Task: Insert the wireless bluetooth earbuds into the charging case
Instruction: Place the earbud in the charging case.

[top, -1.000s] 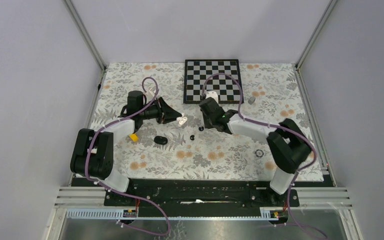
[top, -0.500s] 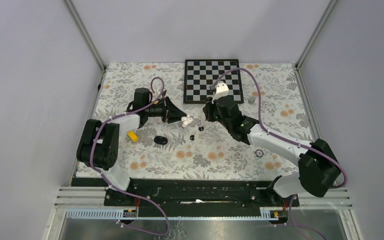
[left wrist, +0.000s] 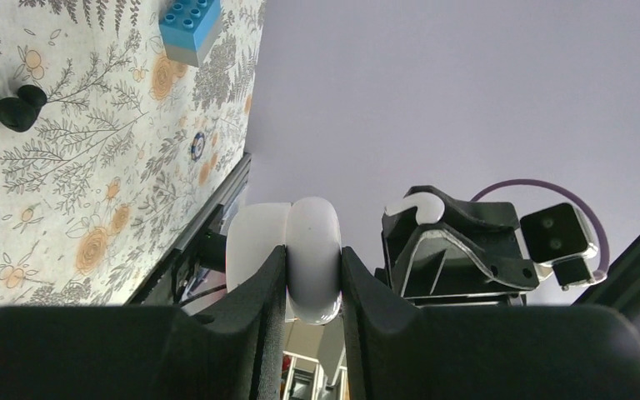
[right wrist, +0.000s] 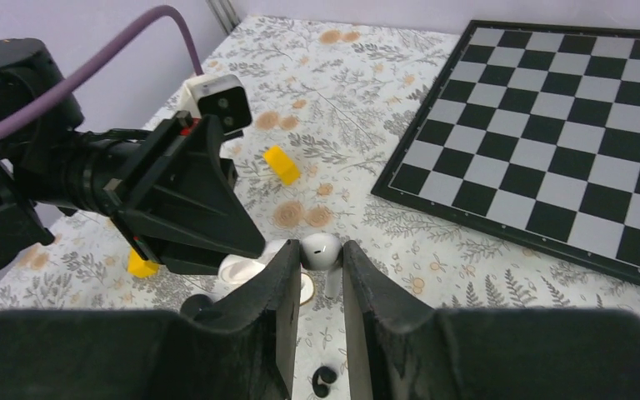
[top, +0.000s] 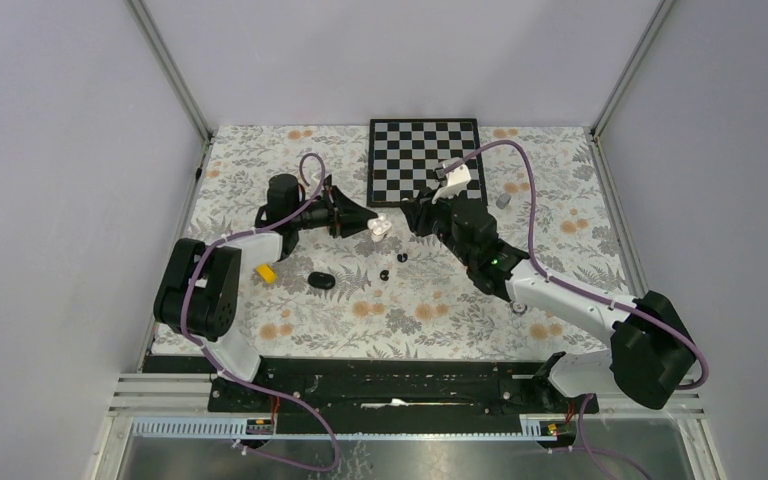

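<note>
My left gripper (top: 372, 227) is shut on the white charging case (left wrist: 313, 265), holding it above the mat with its lid open; the case also shows in the right wrist view (right wrist: 244, 268). My right gripper (top: 407, 222) is shut on a white earbud (right wrist: 320, 250), stem down, just right of the case and close to it. Two black earbuds (top: 385, 273) (top: 403, 256) lie on the mat below the grippers; one shows in the right wrist view (right wrist: 325, 379). I see no second white earbud.
A black oval case (top: 321, 281) and a yellow block (top: 266, 272) lie left of centre. The chessboard (top: 425, 160) is at the back. A grey-blue block (top: 503, 200) and a small dark ring (top: 519, 305) are on the right.
My right arm has risen and swung its gripper toward the left gripper. My left gripper has lifted the case up and to the right, closer to the right gripper.
</note>
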Action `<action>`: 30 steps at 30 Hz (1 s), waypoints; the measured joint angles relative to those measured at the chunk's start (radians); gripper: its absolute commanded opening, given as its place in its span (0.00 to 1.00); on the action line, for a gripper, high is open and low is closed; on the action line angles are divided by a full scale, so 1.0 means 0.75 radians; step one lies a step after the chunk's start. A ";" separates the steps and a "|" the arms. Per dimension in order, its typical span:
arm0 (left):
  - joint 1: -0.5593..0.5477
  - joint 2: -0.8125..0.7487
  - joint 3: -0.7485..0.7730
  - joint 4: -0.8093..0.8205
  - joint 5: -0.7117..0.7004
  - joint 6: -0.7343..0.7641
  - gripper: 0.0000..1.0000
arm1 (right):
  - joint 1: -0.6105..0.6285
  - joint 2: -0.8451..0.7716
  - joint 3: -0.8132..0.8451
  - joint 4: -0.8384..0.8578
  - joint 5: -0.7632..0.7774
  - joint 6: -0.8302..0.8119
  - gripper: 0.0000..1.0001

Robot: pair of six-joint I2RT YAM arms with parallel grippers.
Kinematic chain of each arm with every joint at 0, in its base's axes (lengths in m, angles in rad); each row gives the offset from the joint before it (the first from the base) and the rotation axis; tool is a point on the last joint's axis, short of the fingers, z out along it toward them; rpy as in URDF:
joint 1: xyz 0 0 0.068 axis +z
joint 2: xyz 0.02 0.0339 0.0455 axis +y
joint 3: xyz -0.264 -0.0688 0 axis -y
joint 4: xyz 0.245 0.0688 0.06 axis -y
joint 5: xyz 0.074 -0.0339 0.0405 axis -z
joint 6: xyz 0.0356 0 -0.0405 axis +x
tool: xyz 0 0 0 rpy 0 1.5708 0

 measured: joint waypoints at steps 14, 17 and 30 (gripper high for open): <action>-0.003 -0.003 -0.034 0.262 -0.043 -0.359 0.00 | 0.040 0.044 -0.011 0.179 -0.028 0.045 0.24; -0.003 -0.018 -0.036 0.276 -0.047 -0.398 0.00 | 0.045 0.044 -0.011 0.211 -0.023 0.045 0.24; -0.003 -0.080 -0.036 0.279 -0.069 -0.446 0.00 | 0.069 0.121 -0.011 0.331 0.029 0.042 0.23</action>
